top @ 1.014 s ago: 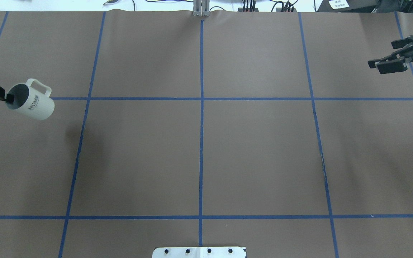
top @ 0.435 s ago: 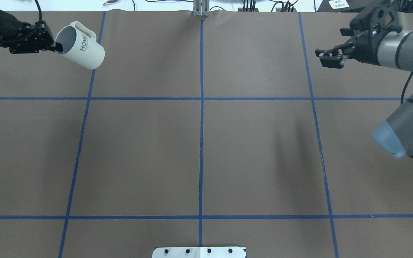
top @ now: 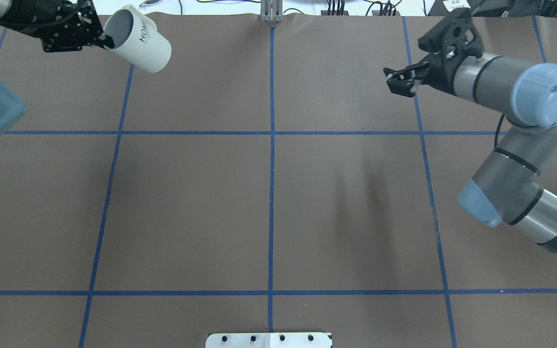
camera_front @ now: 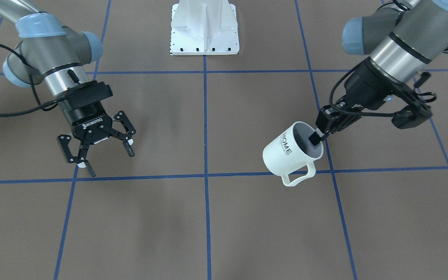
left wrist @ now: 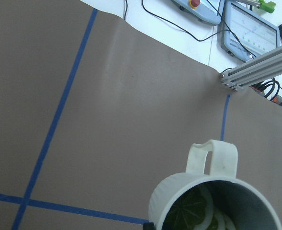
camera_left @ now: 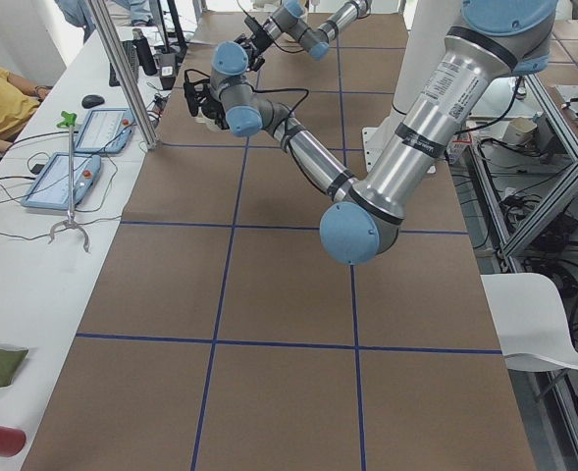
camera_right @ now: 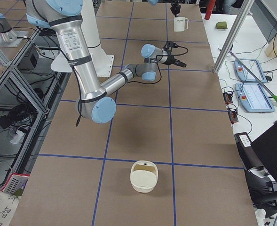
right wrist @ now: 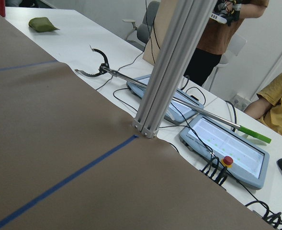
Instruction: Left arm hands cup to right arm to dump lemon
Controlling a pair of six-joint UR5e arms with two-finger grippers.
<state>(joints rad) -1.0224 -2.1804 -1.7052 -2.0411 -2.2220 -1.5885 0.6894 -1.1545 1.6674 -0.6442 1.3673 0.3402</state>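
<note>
My left gripper [camera_front: 317, 137] is shut on the rim of the white "HOME" cup [camera_front: 290, 153], one finger inside the mouth. It holds the cup tilted above the table, handle toward the far edge. In the overhead view the cup [top: 139, 41] and left gripper [top: 106, 39] are at the far left. The lemon [left wrist: 194, 214] lies inside the cup, seen in the left wrist view. My right gripper [camera_front: 111, 164] is open and empty, hanging above the table's far right part [top: 399, 81], well apart from the cup.
The brown table bears a blue tape grid. A white base plate [top: 269, 340] sits at the near edge. An aluminium post [top: 271, 12] stands at the far edge, with control pendants [right wrist: 224, 153] and cables beyond. A cream basket [camera_right: 144, 176] sits at the table's right end.
The left arm has carried the cup toward the far edge and rightward. The right arm has swung in leftward, its gripper staying open.
</note>
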